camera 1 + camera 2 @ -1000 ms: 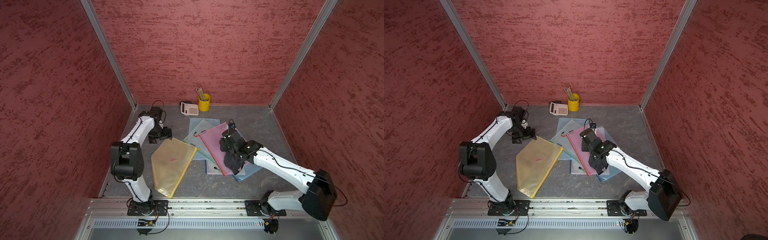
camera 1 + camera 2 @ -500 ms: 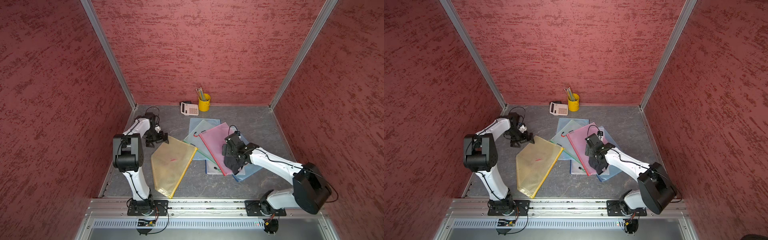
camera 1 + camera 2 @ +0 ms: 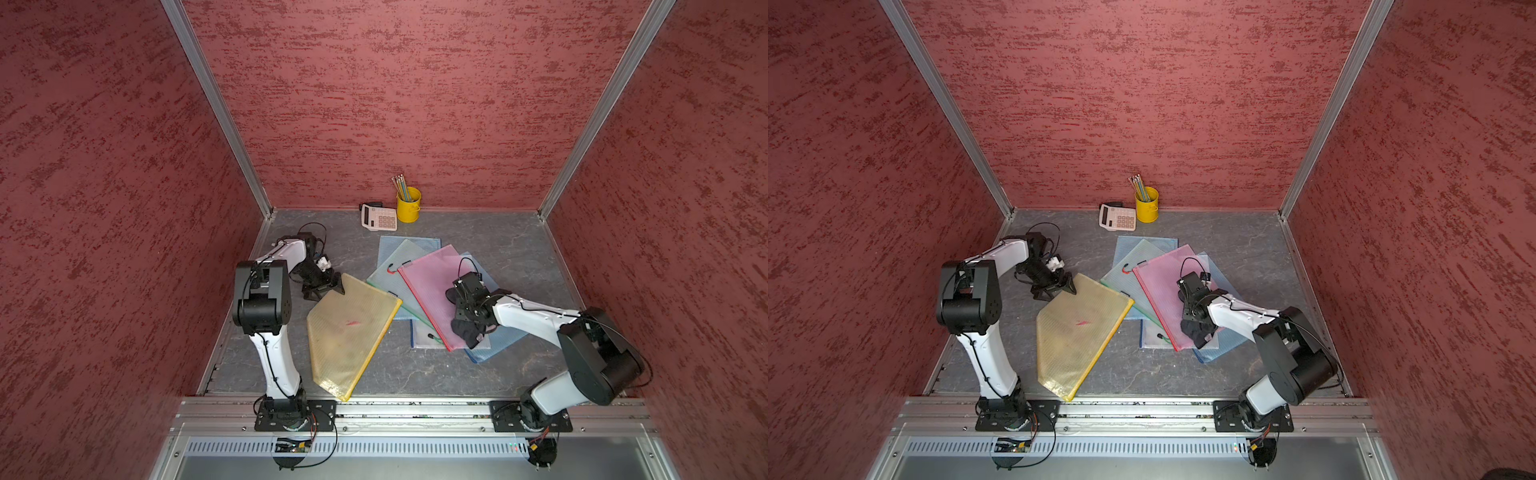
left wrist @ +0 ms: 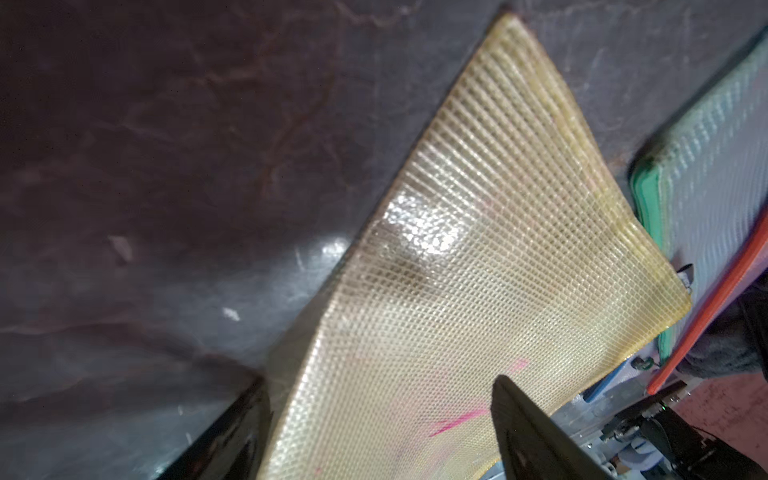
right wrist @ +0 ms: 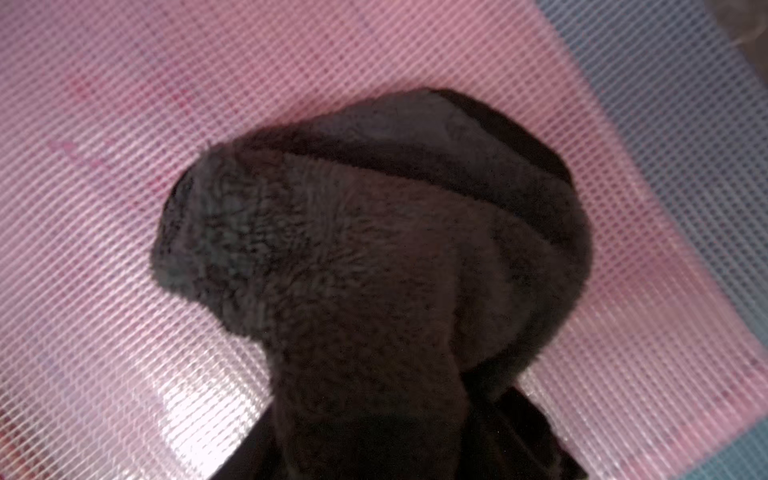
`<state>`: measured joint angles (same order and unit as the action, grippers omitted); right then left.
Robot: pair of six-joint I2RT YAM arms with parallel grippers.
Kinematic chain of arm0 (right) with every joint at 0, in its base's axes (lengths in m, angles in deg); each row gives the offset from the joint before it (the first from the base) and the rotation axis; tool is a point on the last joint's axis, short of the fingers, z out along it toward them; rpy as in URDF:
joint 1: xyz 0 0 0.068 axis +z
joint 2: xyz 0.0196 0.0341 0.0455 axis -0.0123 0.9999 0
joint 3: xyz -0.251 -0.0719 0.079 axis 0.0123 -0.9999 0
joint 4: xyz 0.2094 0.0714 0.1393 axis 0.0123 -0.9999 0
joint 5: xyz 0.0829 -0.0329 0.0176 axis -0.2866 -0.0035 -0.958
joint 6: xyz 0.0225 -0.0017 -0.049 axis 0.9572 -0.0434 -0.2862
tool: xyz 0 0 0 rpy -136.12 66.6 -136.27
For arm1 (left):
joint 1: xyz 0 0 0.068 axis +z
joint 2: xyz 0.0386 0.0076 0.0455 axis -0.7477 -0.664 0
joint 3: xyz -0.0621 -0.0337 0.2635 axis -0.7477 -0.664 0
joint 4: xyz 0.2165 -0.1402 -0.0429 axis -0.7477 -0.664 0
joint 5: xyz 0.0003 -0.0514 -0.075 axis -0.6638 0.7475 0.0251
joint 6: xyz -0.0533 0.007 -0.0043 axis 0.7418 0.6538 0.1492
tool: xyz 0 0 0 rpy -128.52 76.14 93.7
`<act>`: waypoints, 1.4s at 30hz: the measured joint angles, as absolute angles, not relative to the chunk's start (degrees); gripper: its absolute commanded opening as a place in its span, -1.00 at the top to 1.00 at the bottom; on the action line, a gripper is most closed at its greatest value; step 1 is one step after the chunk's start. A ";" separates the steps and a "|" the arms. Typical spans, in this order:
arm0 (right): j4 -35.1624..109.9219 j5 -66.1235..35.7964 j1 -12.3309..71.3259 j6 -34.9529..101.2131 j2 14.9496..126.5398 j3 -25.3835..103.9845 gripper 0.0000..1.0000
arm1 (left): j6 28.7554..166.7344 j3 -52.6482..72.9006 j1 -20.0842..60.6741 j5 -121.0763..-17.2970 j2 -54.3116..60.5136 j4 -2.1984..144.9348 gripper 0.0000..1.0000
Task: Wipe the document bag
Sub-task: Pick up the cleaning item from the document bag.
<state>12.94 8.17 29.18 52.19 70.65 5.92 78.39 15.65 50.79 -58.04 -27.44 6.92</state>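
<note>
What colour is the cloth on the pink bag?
Dark grey fleecy cloth; clearest in the right wrist view.

Left gripper (image 3: 326,291): you've brought it toward 5 o'clock; its spread jaws now straddle the upper-left edge of the yellow mesh document bag (image 3: 349,332).
Right arm (image 3: 598,357): your elbow swung toward 10 o'clock; the right gripper (image 3: 465,318), closing on the dark fleece cloth (image 3: 467,331), edged toward 6 o'clock.

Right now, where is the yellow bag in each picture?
Top view: yellow bag near the middle, left of the pink bag.
Top view: same spot, again left of the pink bag.
Left wrist view: it fills the middle.
Right wrist view: not in it; only the cloth on the pink bag.
Shared landmark: the pink bag; the left wrist view shows its red edge.
</note>
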 measured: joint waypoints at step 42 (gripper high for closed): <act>2.41 1.50 32.75 38.51 66.15 29.86 1.00 | 101.54 -10.03 56.97 -32.77 -0.67 34.24 1.00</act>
<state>2.41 1.50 32.75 38.51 66.15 29.86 101.54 -10.03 56.97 -32.77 -0.67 34.24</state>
